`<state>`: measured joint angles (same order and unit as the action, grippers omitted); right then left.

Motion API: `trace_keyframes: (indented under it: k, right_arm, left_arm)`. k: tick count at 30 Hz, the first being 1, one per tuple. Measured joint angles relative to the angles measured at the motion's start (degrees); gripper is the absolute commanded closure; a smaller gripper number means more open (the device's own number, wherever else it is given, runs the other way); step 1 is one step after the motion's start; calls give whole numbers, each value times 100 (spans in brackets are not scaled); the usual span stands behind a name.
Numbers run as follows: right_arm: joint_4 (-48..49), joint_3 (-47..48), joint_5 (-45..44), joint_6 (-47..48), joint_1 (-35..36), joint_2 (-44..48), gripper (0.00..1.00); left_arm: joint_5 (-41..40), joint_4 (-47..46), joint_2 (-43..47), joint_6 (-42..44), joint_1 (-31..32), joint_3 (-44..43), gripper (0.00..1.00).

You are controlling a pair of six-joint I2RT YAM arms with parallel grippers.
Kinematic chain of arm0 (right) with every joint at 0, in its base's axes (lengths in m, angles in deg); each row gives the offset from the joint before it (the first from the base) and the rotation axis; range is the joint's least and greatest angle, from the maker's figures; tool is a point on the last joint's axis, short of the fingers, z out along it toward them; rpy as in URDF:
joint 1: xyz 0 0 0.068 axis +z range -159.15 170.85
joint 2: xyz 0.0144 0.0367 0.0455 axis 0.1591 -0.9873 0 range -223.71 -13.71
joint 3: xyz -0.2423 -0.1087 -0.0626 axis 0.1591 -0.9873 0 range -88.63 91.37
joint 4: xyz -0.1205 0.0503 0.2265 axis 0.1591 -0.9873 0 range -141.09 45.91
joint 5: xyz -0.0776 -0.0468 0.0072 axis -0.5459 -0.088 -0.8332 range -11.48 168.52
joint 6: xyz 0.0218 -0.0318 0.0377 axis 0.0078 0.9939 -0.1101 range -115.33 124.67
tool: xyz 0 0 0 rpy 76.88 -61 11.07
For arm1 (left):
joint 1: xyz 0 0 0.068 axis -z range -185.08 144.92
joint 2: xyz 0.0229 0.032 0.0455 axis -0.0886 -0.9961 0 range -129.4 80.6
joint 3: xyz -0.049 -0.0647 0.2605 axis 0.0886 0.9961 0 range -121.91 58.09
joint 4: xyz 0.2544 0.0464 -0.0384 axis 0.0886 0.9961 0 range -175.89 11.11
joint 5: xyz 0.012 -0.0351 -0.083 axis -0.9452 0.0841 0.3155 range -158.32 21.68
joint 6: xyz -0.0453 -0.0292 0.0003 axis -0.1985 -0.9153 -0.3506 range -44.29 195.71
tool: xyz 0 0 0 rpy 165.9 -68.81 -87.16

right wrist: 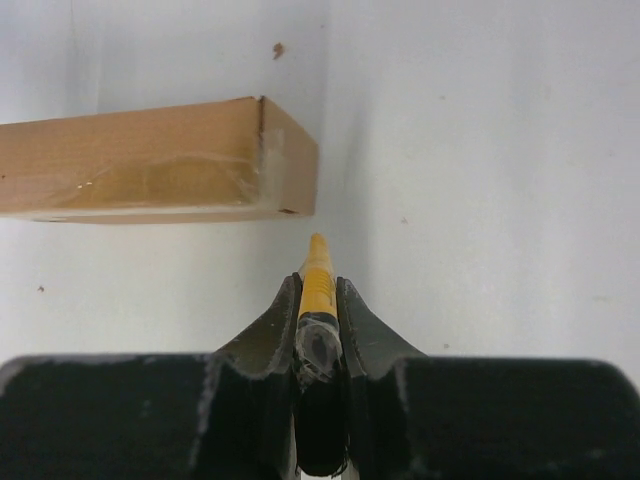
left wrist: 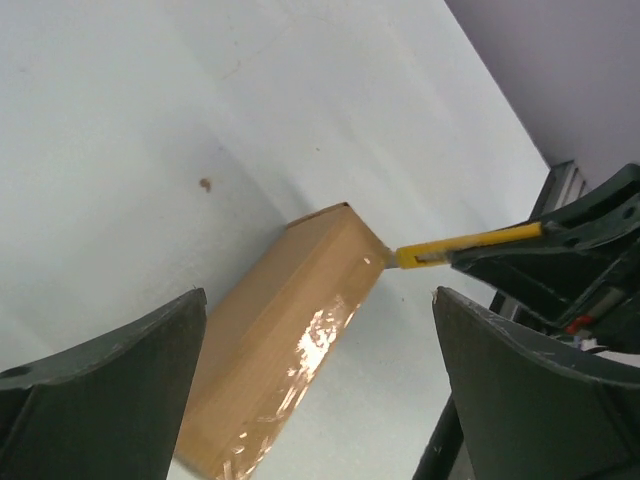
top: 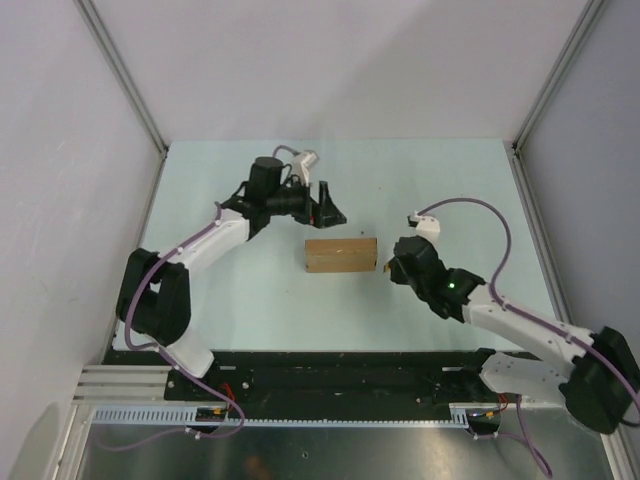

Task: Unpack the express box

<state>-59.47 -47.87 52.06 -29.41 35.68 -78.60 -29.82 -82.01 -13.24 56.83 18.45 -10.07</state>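
While the express box [top: 342,255] lies mid-frame on the counter [top: 250,300], the right gripper [right wrist: 318,300] clenches its jaws on a yellow utility knife [right wrist: 318,268] near the box's right end; the left gripper [top: 330,207], just above the box, has its jaws released.

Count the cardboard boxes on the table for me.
1. The express box lies flat between the open left pincer and the right pincer, which grips a yellow utility knife pointed at its end. No others visible.
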Motion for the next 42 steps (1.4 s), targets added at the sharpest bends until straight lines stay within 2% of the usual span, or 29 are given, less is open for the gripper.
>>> trace_keyframes:
  k: [6,9,13,23,27,32,38,42]
  right_arm:
    - [-619,-153,-28,-138,-483,1078,100]
    - [-691,-155,-9,-170,-811,1311,100]
    - [-673,-177,278,-181,-1226,1333,100]
    - [-533,-247,1156,83,-1832,1128,100]
    - [-472,-247,1375,166,-1932,1047,100]
    - [-258,-247,1582,179,-1945,903,100]
    - [79,-247,1690,157,-1945,837,100]
    - [337,-247,1805,153,-1945,745,100]
  left_arm:
    - [-649,225,15,809,826,-92,0]
    - [-1141,651,-234,1497,1095,-492,0]
    - [-1665,1255,-667,2417,1401,-1156,0]
    - [-1919,2188,-935,3460,1735,-1121,1]
    - [-2090,2310,-979,3571,1744,-1169,8]
    - [-2249,2328,-1473,3591,1762,-1606,12]
    - [-2400,2323,-1589,3563,1912,-1580,30]
    - [-2570,2107,-1576,3517,1987,-1467,38]
